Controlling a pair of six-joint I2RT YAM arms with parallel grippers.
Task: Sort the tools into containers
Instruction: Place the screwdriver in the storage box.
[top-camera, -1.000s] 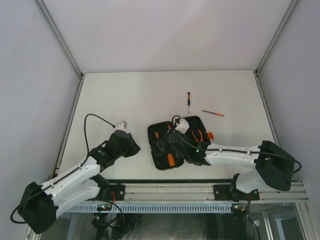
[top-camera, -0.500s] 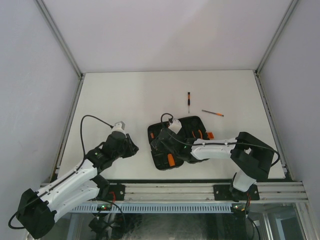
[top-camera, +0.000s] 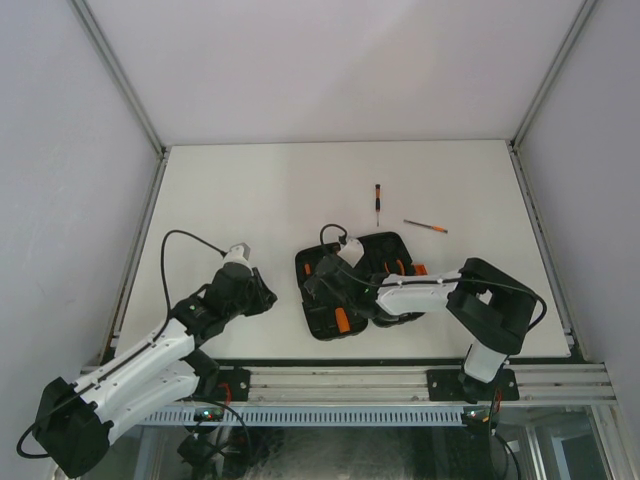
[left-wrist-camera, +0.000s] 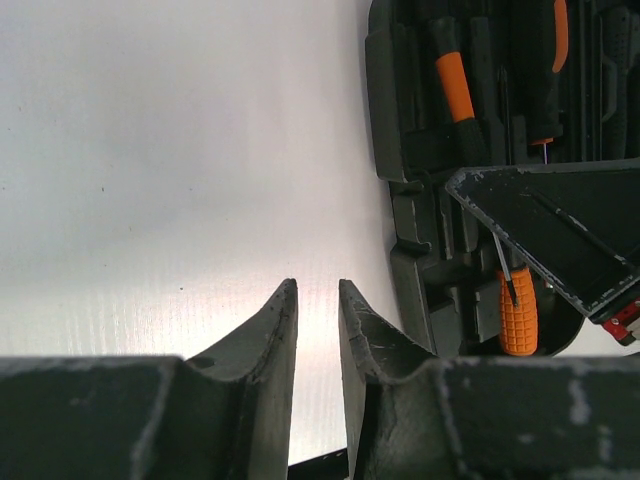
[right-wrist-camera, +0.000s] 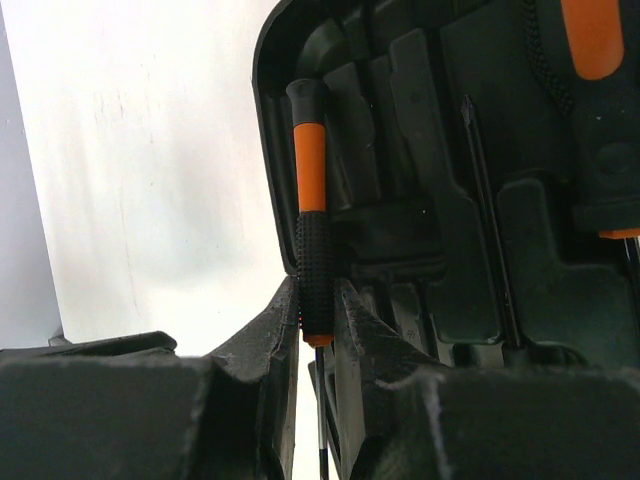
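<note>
The right gripper (right-wrist-camera: 315, 300) is clenched on the black grip of an orange-and-black screwdriver (right-wrist-camera: 311, 170), whose handle runs just inside the rim of the open black tool case (right-wrist-camera: 420, 250) (the shaft is visible between the fingers). The left gripper (left-wrist-camera: 318, 292) hovers over the table (left-wrist-camera: 150, 150) beside the case, jaws a narrow gap apart, grasping nothing. 1 loose screwdriver (top-camera: 377, 203) and 1 thin driver (top-camera: 425, 226) lie beyond the case.

No legible text — labels, numbers unreadable.
</note>
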